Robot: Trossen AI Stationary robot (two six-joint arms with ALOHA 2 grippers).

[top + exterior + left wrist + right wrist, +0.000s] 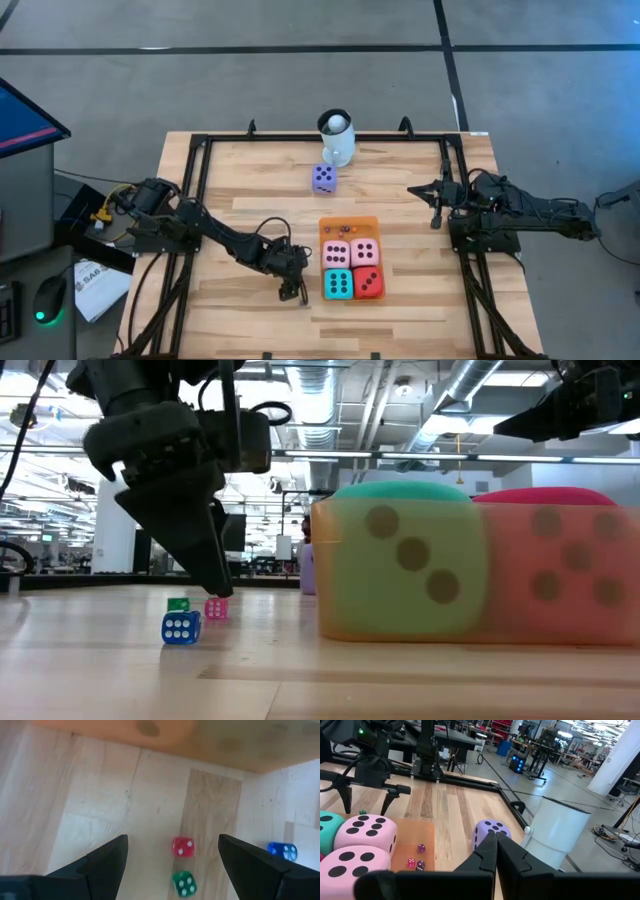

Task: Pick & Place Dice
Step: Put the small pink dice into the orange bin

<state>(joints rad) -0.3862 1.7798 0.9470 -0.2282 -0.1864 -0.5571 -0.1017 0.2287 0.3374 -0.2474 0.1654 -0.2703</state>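
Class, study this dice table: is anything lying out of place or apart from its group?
Yes. The purple die sits alone on bare wood near the white mug, while the other four big dice are packed together at the orange mat. Three tiny dice lie loose on the wood under the open left gripper.

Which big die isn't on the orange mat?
The purple die. It sits alone on bare wood near the white mug; the two pink, the teal and the red dice are grouped on the orange mat.
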